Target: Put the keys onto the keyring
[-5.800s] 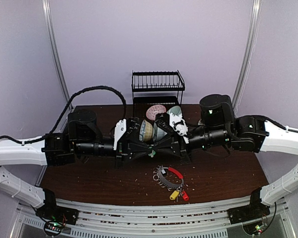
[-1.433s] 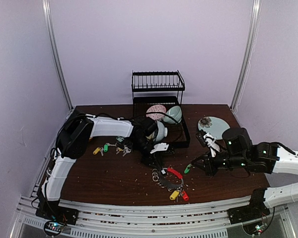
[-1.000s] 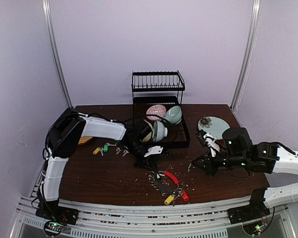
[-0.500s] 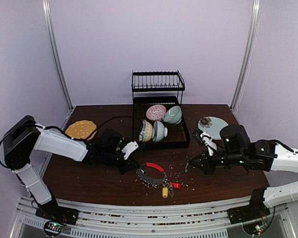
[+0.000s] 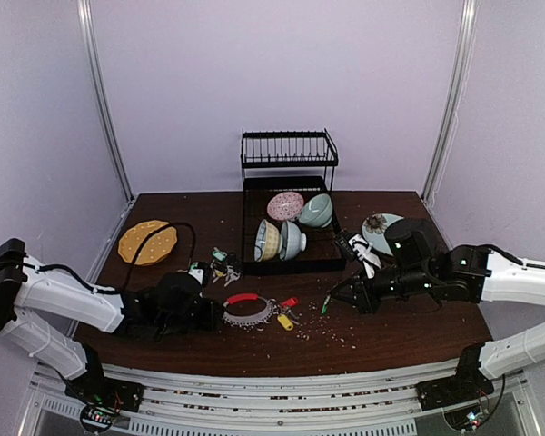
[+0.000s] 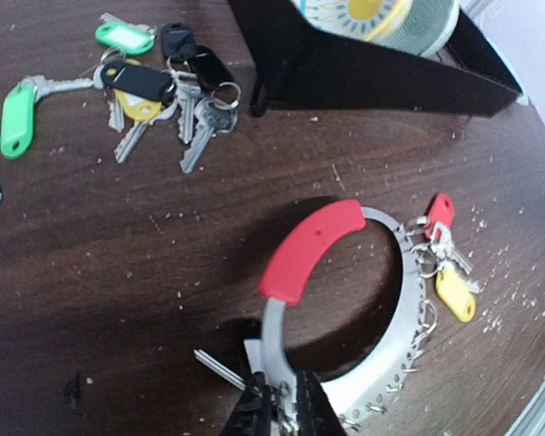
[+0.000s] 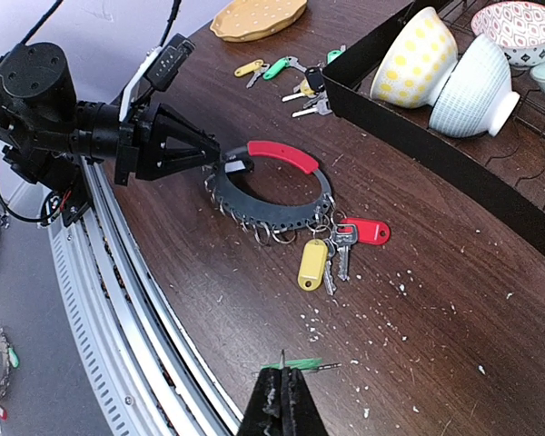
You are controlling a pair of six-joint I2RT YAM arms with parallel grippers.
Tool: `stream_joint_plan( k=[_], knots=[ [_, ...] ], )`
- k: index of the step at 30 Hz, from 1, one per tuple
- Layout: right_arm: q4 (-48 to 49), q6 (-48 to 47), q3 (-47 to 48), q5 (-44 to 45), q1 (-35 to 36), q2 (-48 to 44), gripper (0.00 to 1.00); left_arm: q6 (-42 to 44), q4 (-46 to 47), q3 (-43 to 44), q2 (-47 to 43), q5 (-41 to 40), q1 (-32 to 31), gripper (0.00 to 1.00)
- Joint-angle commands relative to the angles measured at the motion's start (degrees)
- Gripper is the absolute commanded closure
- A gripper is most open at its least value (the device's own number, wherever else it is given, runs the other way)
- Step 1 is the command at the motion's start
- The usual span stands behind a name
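Observation:
The keyring (image 6: pixel 407 318) lies on the brown table, a wide silver band with a red sleeve (image 6: pixel 311 248) and many small split rings. My left gripper (image 6: pixel 284 401) is shut on its metal band just below the sleeve; the same grip shows in the top view, where the left gripper (image 5: pixel 216 313) meets the keyring (image 5: pixel 251 315). A red-tagged key (image 7: pixel 363 231) and a yellow-tagged key (image 7: pixel 312 263) hang from the ring. My right gripper (image 7: pixel 282 400) is shut on a green-tagged key (image 7: pixel 302 362), held above the table right of the ring. Several loose keys (image 6: pixel 141 95) lie in a heap left of the rack.
A black dish rack (image 5: pixel 331 262) with several bowls stands behind the ring. A yellow plate (image 5: pixel 148 242) lies at back left, a pale plate (image 5: pixel 379 232) at back right. Crumbs dot the table. The slotted rail (image 7: pixel 154 363) runs along the near edge.
The left gripper has drawn the keyring leftward across the table, its two tagged keys trailing. The right gripper has drifted left and a little back with the green-tagged key.

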Motion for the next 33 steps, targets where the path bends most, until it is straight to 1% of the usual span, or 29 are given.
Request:
stream_joint_plan(
  k=[1,3,5,7,8,9,11,13,14,18,21,24,26,29,31,33],
  knots=[
    [-0.04,-0.86,2.05,-1.09,-0.19,0.14,1.00,-3.51,-2.97,0.88,-0.42,4.16,0.06,0.71],
    [-0.12,-0.94,2.09,-0.98,-0.24,0.05,1.00,-2.49,-4.46,1.09,-0.07,7.53,0.06,0.59],
    [-0.21,-0.96,2.03,-0.96,-0.22,0.02,1.00,-0.39,-7.22,1.96,-0.52,8.88,0.10,0.51],
    [-0.32,-0.92,1.97,-1.07,-0.23,-0.07,1.00,3.41,-10.77,4.10,-2.15,7.72,0.19,0.46],
    [-0.33,-0.88,1.78,-1.17,-0.27,-0.12,1.00,5.30,-12.21,5.24,-3.19,6.95,0.52,0.41],
    [-0.31,-0.80,1.54,-1.24,-0.28,-0.20,1.00,7.21,-12.42,6.01,-3.42,7.91,1.68,0.36],
    [0.12,-0.83,1.05,-1.30,-0.26,-0.26,1.00,11.52,-11.42,7.22,-1.91,13.48,6.64,0.32],
    [0.35,-0.79,0.95,-1.37,-0.23,-0.21,1.00,16.06,-11.77,10.29,1.83,16.53,9.77,0.32],
    [0.39,-0.80,0.99,-1.45,-0.20,-0.23,1.00,18.35,-12.98,12.59,4.16,15.99,10.16,0.32],
    [0.01,-0.98,1.12,-1.45,-0.27,-0.54,1.00,27.68,-19.40,22.75,14.74,15.93,10.11,0.37],
    [-0.57,-1.05,0.82,-1.03,-0.28,-1.01,1.00,32.69,-21.70,27.04,18.85,17.30,9.47,0.37],
    [-0.87,-1.13,0.41,-0.62,-0.27,-1.70,1.00,35.94,-25.79,29.34,20.89,14.93,9.46,0.37],
    [-0.48,-1.25,0.04,-0.59,-0.23,-2.08,1.00,37.38,-30.12,31.88,23.73,12.77,9.54,0.39],
    [-0.22,-1.63,-0.17,-0.46,-0.28,-2.17,1.00,39.34,-32.56,34.07,27.42,15.85,9.30,0.43],
    [-0.39,-1.74,-0.07,-0.65,-0.21,-2.06,1.00,40.09,-33.55,34.83,29.03,14.98,8.94,0.48],
    [-0.39,-1.84,-0.27,-0.55,-0.23,-2.08,1.00,41.11,-34.46,35.49,30.28,15.98,8.57,0.50]
  ],
)
